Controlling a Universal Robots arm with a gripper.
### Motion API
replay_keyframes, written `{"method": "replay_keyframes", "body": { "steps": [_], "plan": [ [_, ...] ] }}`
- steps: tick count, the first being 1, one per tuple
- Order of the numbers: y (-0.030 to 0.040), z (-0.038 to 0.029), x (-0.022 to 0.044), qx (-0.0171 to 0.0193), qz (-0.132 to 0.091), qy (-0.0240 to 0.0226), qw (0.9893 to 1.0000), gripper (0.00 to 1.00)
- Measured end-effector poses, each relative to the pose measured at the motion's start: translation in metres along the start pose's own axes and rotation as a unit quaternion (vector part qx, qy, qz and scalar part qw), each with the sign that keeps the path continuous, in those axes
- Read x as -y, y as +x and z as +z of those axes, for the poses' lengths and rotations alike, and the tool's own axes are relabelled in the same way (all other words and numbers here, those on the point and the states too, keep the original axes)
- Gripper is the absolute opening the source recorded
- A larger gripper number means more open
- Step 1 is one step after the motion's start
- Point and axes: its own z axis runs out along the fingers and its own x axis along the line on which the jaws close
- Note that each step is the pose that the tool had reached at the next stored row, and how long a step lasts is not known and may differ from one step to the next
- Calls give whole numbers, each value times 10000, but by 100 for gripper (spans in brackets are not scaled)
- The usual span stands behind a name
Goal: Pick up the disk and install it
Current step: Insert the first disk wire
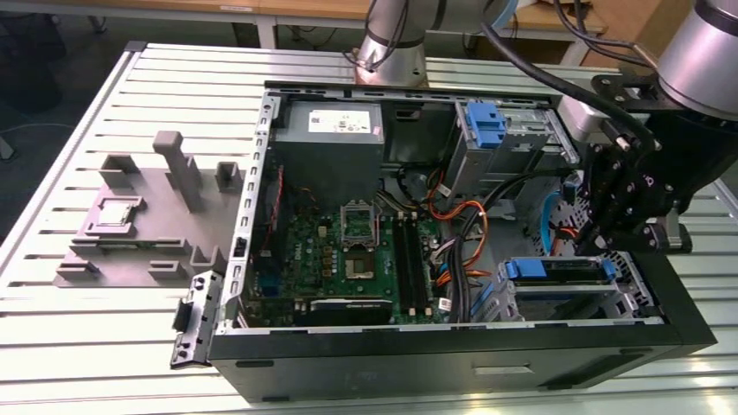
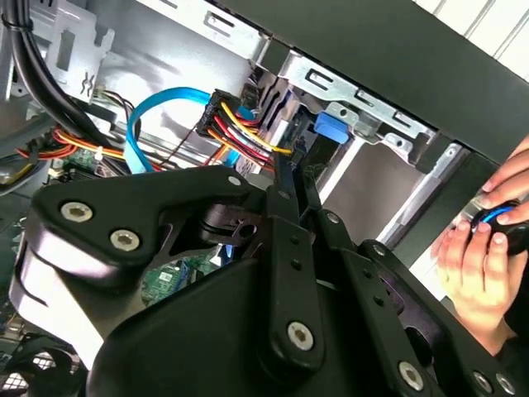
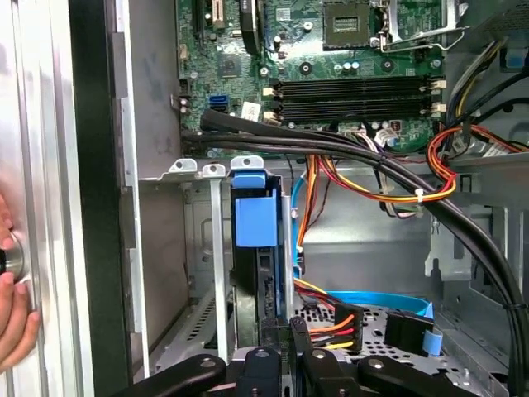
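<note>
Fingertips of the end effector [image 1: 623, 246] lost behind the black linkage in the exterior view; open or closed not discernible. Disk [image 3: 254, 273] seen edge-on only in the first wrist view, label out of sight, lower end covered by the linkage. Hand [image 2: 488, 248] cut off at the second wrist view's edge, wrapped around a small dark object too blurred to identify. Worktop [image 1: 92, 346] clipped by the exterior view's borders.

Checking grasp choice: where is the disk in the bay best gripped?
On the disk, probably the exposed narrow edge beside its blue carrier tab, coming from the open side of the case; it stands edge-on in the bay, whose metal walls cover its broad faces.
</note>
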Motion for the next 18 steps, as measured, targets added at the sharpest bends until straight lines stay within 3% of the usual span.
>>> {"method": "replay_keyframes", "body": {
  "steps": [3,8,18],
  "plan": [
    [44,12,2,22,6,-2,10000,17],
    [59,43,1,69,19,-5,10000,17],
    [59,90,-15,68,47,-7,10000,17]
  ]
}}
